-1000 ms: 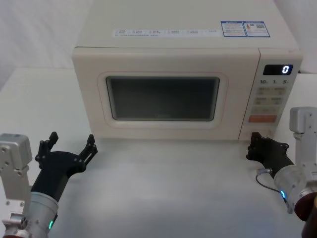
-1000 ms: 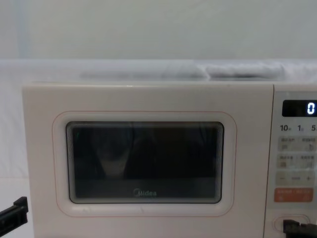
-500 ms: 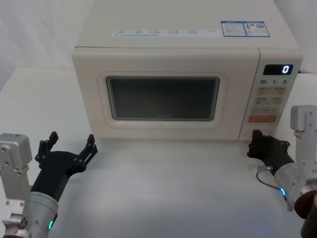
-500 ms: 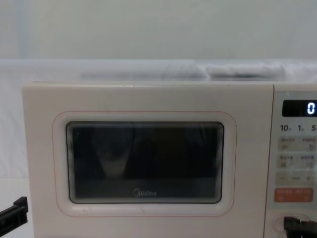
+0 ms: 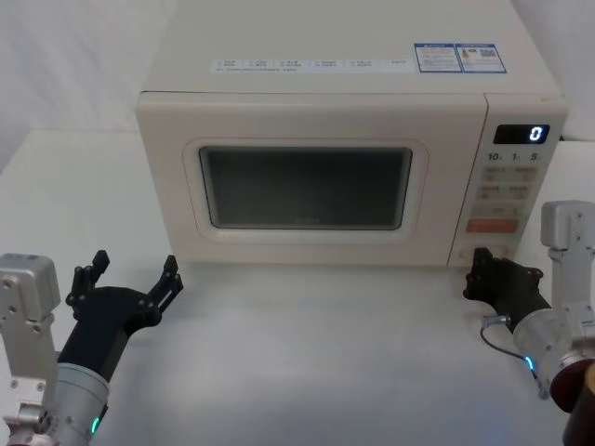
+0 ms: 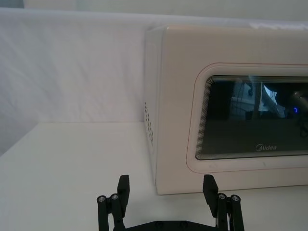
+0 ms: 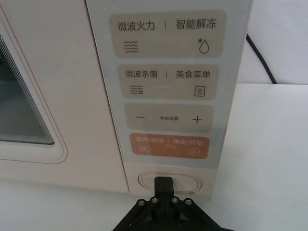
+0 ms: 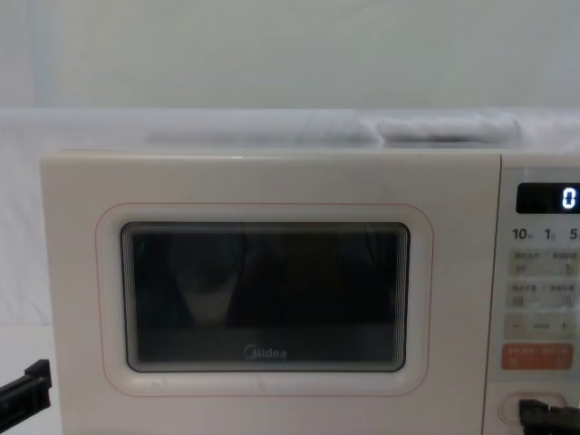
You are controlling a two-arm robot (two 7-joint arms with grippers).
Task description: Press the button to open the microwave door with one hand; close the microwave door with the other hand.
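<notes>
The microwave door (image 5: 307, 190) looks smooth cream plastic with a glossy dark window – the button (image 7: 169, 181) alike. Both grippers, left (image 5: 128, 290) and right (image 5: 502, 276), look matt black plastic.

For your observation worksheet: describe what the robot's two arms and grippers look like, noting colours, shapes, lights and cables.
Both arms end in silver-grey cylindrical wrists with small lights, green on the left and blue on the right, and pale grey boxy blocks alongside. The left gripper is black, with slim linkage fingers ending in flat pads. The right gripper is black and blocky, with a thin grey cable looping at its wrist.
</notes>
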